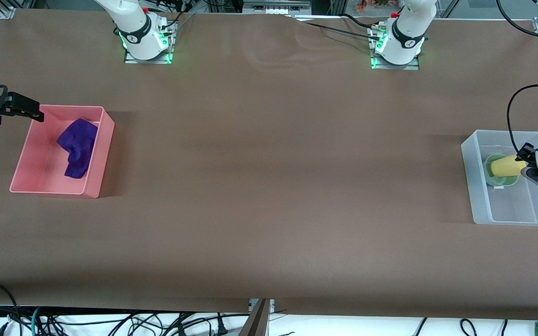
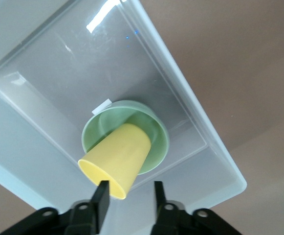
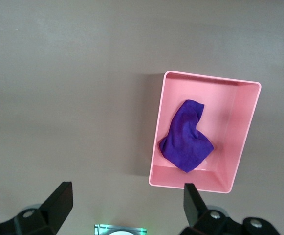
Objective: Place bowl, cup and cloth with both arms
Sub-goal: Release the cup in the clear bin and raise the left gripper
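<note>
The purple cloth (image 1: 78,146) lies crumpled in a pink bin (image 1: 95,183) at the right arm's end of the table; it also shows in the right wrist view (image 3: 185,137). My right gripper (image 1: 30,109) (image 3: 127,196) is open and empty, up in the air over the bin's outer edge. The yellow cup (image 1: 506,164) (image 2: 118,157) lies tipped on its side in the mint-green bowl (image 1: 502,181) (image 2: 154,122), which sits in a clear bin (image 1: 477,182) at the left arm's end. My left gripper (image 1: 527,164) (image 2: 128,193) is open just over the cup's rim, holding nothing.
The pink bin (image 3: 242,132) and the clear bin (image 2: 190,98) stand at the two ends of the brown table. Both arm bases stand along the table edge farthest from the front camera. Cables hang below the edge nearest to that camera.
</note>
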Tool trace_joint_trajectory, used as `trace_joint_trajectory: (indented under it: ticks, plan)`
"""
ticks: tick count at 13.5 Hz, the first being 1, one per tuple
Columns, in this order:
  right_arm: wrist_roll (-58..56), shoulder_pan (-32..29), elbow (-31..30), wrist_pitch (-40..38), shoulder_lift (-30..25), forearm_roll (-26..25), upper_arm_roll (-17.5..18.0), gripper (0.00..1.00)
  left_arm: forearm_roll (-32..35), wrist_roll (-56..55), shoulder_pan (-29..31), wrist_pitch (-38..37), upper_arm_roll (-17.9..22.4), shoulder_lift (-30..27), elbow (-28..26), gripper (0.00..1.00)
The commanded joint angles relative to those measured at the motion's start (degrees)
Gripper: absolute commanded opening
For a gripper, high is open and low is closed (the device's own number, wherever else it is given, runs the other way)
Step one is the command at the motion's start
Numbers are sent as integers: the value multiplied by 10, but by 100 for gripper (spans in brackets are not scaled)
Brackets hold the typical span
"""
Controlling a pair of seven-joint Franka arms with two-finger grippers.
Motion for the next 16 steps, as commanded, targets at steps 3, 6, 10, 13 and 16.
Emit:
trace_joint_trajectory:
  ticks: [3,6,10,13,16]
  plan:
    - [9,2,10,1,6,-8,6,100,4,-36,-1,-39,-90,-34,31,100]
    - [9,2,10,1,7,-9,5,100,-46,-159,-2,-97,-162,-34,86,100]
    - [9,2,10,3,7,-13,5,100,-109,-352,-33,-148,-214,-80,90,100]
    - [9,2,10,3,7,-13,5,100,-141,-428,-191,-210,-82,-115,130,100]
    - [9,2,10,3,7,-13,5,100,-183,-435,-299,-158,46,-199,72,100]
